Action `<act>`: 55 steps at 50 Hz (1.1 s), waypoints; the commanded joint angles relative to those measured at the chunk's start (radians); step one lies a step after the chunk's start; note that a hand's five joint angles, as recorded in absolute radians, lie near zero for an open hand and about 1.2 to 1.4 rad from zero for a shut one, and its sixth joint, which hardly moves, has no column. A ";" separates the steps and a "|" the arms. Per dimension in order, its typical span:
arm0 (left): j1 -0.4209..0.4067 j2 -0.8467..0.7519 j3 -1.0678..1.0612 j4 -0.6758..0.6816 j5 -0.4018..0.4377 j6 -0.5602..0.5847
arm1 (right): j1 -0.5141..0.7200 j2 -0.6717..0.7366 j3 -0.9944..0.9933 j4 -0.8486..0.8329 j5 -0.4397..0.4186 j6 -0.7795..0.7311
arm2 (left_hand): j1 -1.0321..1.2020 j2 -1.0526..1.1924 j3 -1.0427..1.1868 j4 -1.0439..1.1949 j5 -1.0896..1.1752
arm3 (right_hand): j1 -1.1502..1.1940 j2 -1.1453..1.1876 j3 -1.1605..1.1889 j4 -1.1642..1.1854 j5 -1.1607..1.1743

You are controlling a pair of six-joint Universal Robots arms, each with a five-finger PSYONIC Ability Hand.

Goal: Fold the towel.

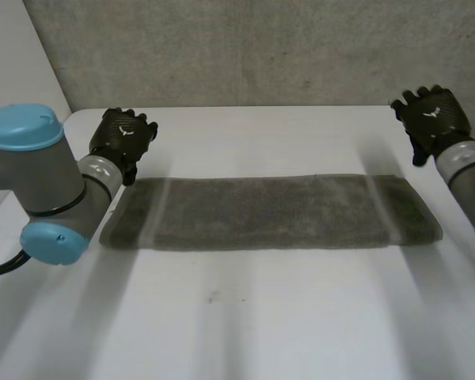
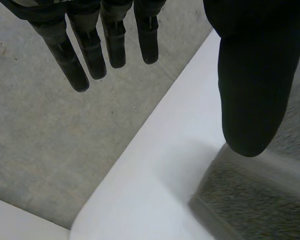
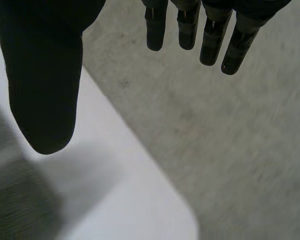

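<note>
A grey towel (image 1: 269, 212) lies flat across the middle of the white table (image 1: 245, 317) as one long strip. My left hand (image 1: 123, 136) hovers just behind the strip's left end, fingers (image 2: 92, 55) straight and spread from the thumb (image 2: 252, 90), holding nothing; the towel's end (image 2: 250, 200) lies under the thumb. My right hand (image 1: 431, 115) is behind and beyond the right end, near the table's far right corner. Its fingers (image 3: 210, 35) and thumb (image 3: 45, 85) are straight and apart, with nothing between them.
Grey wall (image 2: 50, 140) shows past the table's left far corner, and more wall (image 3: 240, 150) past the right corner (image 3: 140, 200). A grey wall (image 1: 253, 47) runs behind the table. Bare tabletop lies in front of the towel.
</note>
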 commanded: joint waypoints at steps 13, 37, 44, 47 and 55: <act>0.001 0.207 -0.225 0.009 0.097 -0.455 | -0.155 -0.042 0.244 0.307 -0.129 0.045 | -0.123 -0.121 -0.121 -0.120 -0.118 | 0.267 0.251 0.262 0.241 0.237; -0.002 0.255 -0.277 0.053 0.099 -0.454 | -0.231 -0.034 0.221 0.167 -0.012 -0.152 | -0.120 -0.118 -0.118 -0.117 -0.115 | 1.194 1.178 1.189 1.169 1.164; 0.000 0.281 -0.296 0.053 0.099 -0.454 | -0.221 -0.074 0.203 0.107 0.173 -0.295 | -0.123 -0.121 -0.121 -0.120 -0.118 | 1.194 1.178 1.189 1.169 1.164; 0.000 0.285 -0.299 0.053 0.099 -0.454 | -0.144 -0.086 0.189 0.093 0.185 -0.312 | -0.120 -0.118 -0.118 -0.117 -0.115 | 1.194 1.178 1.189 1.169 1.164; 0.000 0.287 -0.302 0.053 0.094 -0.455 | 0.235 -0.089 0.096 0.001 0.072 -0.199 | -0.123 -0.121 -0.121 -0.120 -0.118 | 1.194 1.178 1.189 1.169 1.164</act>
